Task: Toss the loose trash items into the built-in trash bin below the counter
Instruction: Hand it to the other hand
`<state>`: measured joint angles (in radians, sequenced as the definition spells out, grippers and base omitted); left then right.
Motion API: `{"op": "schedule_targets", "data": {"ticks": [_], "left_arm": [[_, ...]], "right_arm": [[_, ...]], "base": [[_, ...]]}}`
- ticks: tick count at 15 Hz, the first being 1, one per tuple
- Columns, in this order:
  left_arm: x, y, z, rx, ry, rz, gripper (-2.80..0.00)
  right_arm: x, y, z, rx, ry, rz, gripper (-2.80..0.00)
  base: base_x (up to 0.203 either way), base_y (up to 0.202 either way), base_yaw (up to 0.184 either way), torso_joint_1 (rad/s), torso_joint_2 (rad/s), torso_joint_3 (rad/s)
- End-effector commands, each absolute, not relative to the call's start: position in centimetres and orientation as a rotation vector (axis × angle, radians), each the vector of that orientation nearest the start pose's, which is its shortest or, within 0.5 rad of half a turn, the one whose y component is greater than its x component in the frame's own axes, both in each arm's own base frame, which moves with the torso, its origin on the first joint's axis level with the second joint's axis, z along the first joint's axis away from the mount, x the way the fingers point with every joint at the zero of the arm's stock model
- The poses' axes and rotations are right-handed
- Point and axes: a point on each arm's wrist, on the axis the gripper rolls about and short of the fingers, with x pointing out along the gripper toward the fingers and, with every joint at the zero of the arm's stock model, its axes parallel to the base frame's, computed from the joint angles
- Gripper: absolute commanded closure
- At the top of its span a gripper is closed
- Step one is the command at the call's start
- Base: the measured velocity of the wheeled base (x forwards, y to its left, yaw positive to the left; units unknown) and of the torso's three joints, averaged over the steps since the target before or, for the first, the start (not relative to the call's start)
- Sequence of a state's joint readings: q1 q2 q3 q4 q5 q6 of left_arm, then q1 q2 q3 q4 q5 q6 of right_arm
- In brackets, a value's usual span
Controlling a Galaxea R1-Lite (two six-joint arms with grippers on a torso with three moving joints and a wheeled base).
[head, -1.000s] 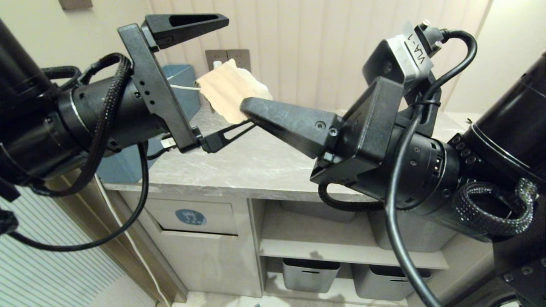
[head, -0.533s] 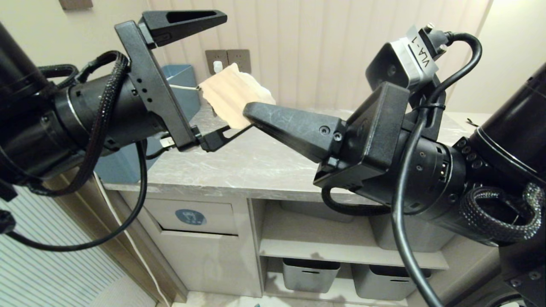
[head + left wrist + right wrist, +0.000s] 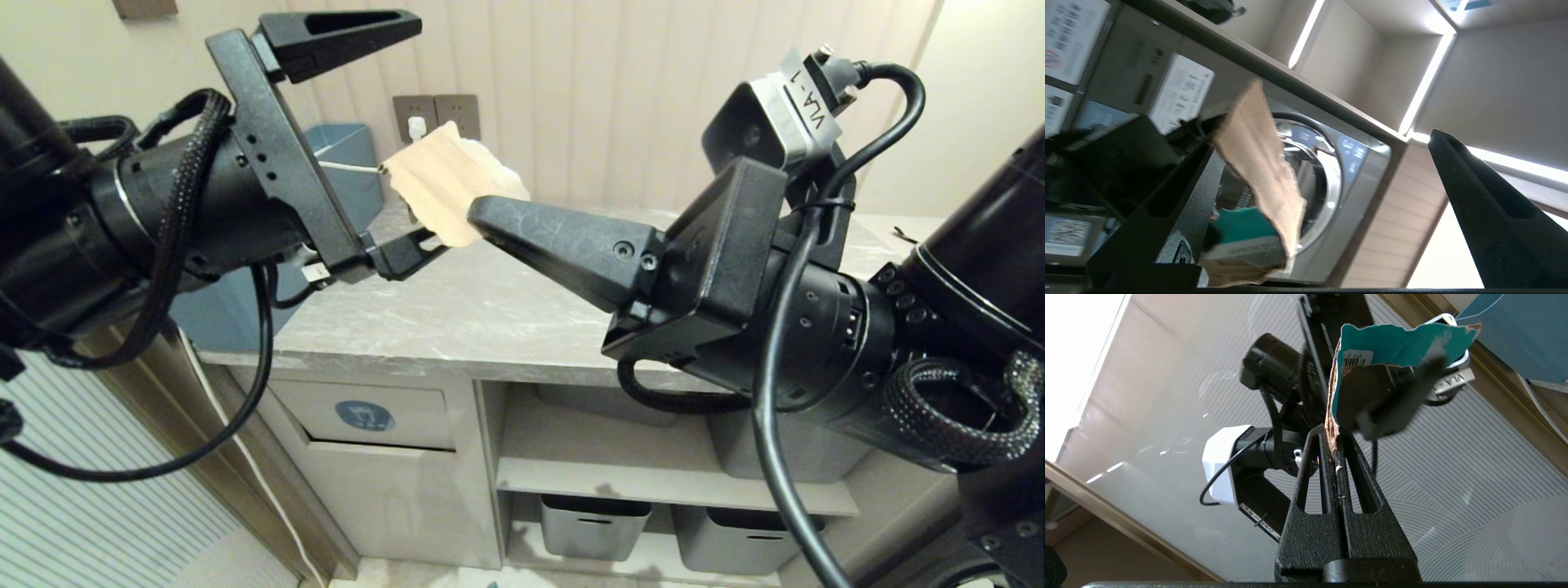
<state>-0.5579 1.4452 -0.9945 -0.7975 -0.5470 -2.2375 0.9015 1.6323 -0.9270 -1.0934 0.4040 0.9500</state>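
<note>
The right gripper point(image 3: 482, 214) is reaching in from the near right, and its fingers are pressing tight together on a scrap of tan cardboard with turquoise paper point(image 3: 441, 189), which is hanging in the air above the counter point(image 3: 490, 318). In the right wrist view the scrap point(image 3: 1392, 347) is standing up out of the closed fingertips, with its turquoise side and a small barcode label facing the camera. The left gripper point(image 3: 400, 139) is coming in from the near left with its fingers spread wide, one finger point(image 3: 343, 37) above the scrap and the other point(image 3: 408, 253) below it; I cannot tell if either is touching it. Lower, under the counter on the left, the built-in trash bin point(image 3: 365, 416) is showing its flap with the round blue sticker. To its right, two grey tubs point(image 3: 592, 527) are sitting on the bottom shelf. Farther back on the left, a blue-teal box point(image 3: 347, 163) is standing near the wall
</note>
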Motion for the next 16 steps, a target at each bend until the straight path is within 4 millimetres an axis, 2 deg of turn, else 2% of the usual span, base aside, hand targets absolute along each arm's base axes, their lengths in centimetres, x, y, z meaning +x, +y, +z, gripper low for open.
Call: {"op": "schedule_targets", "data": {"ticks": [1, 4, 5, 6, 16], "left_arm": [[20.0, -13.8, 33.0, -1.963, 1.002, -1.017, -2.80], [19.6, -13.6, 33.2, -1.961, 1.001, -1.026, -2.80], [19.8, -13.7, 33.0, -1.963, 1.006, -1.014, -1.59], [20.0, -13.8, 32.7, -1.962, 1.014, -1.003, 0.00], [20.9, -14.4, 31.1, -1.970, 1.053, -0.936, 0.00]], "right_arm": [[17.5, 23.6, 28.2, 0.903, 0.239, 1.392, 0.00], [17.5, 23.6, 28.2, 0.903, 0.240, 1.391, 0.00], [17.5, 23.6, 28.2, 0.903, 0.239, 1.392, 0.00], [17.5, 23.6, 28.2, 0.903, 0.238, 1.392, 0.00], [17.6, 23.6, 28.0, 0.902, 0.243, 1.385, 0.00]], "base": [[0.000, 0.000, 0.000, 0.000, 0.00, 0.000], [0.000, 0.000, 0.000, 0.000, 0.00, 0.000], [0.000, 0.000, 0.000, 0.000, 0.00, 0.000], [0.000, 0.000, 0.000, 0.000, 0.00, 0.000], [0.000, 0.000, 0.000, 0.000, 0.00, 0.000]]}}
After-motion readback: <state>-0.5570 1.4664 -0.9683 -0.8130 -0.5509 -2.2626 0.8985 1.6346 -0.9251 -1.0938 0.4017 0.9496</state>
